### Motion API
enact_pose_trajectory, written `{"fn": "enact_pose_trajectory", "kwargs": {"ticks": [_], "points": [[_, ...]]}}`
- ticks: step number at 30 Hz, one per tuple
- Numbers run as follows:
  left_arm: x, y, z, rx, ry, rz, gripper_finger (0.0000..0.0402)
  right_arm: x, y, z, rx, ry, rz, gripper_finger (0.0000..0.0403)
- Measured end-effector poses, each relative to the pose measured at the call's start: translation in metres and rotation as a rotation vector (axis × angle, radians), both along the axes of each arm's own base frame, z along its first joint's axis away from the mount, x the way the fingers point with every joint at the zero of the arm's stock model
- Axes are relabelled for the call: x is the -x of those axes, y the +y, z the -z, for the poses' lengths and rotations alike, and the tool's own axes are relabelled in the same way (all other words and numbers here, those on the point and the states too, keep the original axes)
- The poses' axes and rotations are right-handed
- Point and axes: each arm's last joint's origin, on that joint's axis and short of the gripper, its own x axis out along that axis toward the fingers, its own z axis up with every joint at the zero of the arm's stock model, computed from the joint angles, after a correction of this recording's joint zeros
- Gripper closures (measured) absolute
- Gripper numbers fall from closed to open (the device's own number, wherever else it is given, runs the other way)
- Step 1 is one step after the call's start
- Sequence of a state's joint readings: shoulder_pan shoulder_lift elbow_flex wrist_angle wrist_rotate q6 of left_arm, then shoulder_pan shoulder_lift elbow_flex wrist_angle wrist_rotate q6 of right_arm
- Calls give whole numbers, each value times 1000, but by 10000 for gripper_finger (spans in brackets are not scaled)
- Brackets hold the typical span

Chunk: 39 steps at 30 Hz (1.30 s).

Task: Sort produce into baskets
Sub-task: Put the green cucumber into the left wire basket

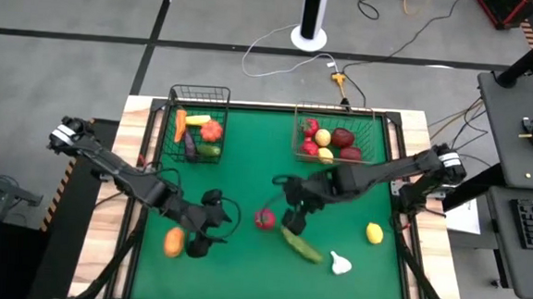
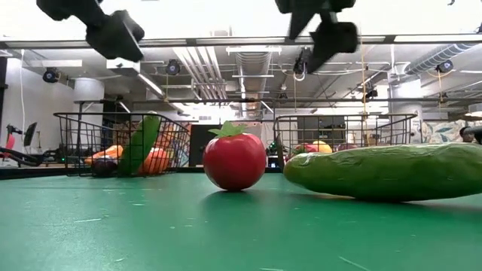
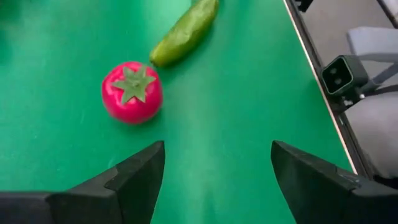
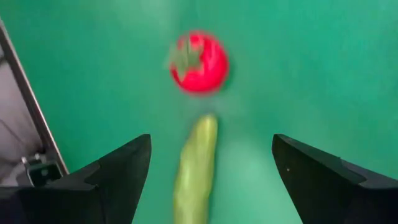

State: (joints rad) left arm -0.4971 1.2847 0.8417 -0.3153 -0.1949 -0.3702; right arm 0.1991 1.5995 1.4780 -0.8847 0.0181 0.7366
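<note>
A red tomato (image 1: pixel 264 219) and a green cucumber (image 1: pixel 302 246) lie on the green mat near the table's middle. My left gripper (image 1: pixel 217 224) hovers open to the left of the tomato (image 3: pixel 131 92), with nothing between its fingers. Just right of the tomato my right gripper (image 1: pixel 293 220) hangs open and empty, above the cucumber's (image 4: pixel 194 168) far end. At the far side, the black wire basket (image 1: pixel 199 90) holds carrots, an eggplant and a cucumber. The brownish basket (image 1: pixel 336 107) holds red and yellow fruits.
An orange fruit (image 1: pixel 174 242) lies near the left edge of the mat, beside my left arm. White garlic (image 1: pixel 339 262) and a yellow lemon (image 1: pixel 374 233) lie at the near right. Bare mat stretches between the baskets and the grippers.
</note>
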Motion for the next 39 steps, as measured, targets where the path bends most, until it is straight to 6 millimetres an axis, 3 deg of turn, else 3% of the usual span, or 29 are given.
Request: {"fn": "enact_pose_trajectory", "kwargs": {"ticks": [5, 11, 18, 24, 33, 39], "points": [[8, -8, -5, -17, -34, -1, 137, 11, 29, 17, -53, 181, 57, 78], [10, -8, -5, -44, -39, -7, 147, 12, 66, 41, -75, 278, 74, 78], [11, -8, -4, -100, -38, 38, 155, 10, 86, 65, -48, 343, 79, 78], [10, -8, -5, -140, -52, 74, 155, 3, 108, 93, -10, 340, -40, 78], [9, -7, -6, -158, -82, 43, 155, 2, 119, 125, 122, 380, -79, 88], [7, -8, -8, -166, -111, 50, 155, -3, 118, 143, 145, 417, -127, 156]]}}
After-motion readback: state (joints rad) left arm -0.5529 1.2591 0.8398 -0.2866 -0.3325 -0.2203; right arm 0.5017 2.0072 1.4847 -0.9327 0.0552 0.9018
